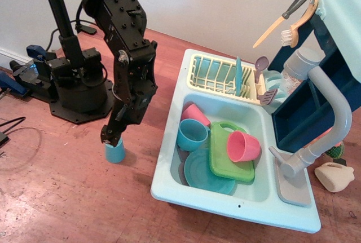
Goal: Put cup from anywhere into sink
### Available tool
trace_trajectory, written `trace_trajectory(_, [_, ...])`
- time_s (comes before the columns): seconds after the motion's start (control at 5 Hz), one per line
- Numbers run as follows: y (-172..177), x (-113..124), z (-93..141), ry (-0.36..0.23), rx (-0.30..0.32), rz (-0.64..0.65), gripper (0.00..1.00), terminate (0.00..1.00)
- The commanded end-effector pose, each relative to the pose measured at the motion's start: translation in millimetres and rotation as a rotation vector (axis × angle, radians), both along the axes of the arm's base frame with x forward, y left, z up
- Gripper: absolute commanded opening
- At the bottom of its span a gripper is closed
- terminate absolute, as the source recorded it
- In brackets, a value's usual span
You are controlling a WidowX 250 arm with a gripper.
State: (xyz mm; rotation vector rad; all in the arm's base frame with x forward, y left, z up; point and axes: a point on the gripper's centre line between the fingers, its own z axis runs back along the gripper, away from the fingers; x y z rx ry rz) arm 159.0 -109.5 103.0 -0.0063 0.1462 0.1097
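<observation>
The cup (115, 153), a small light-blue tumbler, stands upright on the wooden table left of the sink (169, 164). My gripper (111, 138) is right above it, fingers down at the cup's rim; whether the fingers close on the cup does not show. The sink is a pale aqua toy sink with a rectangular basin, a grey faucet (333, 107) at its right and a pale yellow dish rack (217, 74) at the back.
In the basin lie a larger teal cup (192, 135), two pink cups (243, 146), a green cutting board (223, 161) and a teal plate (206, 175). A black arm base (76, 88) stands at back left. A blue shelf unit (316, 102) with utensils stands to the right.
</observation>
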Motion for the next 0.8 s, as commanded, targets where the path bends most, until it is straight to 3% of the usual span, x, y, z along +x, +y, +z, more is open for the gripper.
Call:
trace_trajectory(0.0, [0, 0, 0, 0.0, 0.0, 0.0, 1.0, 0.0])
trace_trajectory(0.6, [-14, -8, -36, 0.035, -0.043, -0.015, 1.0, 0.0])
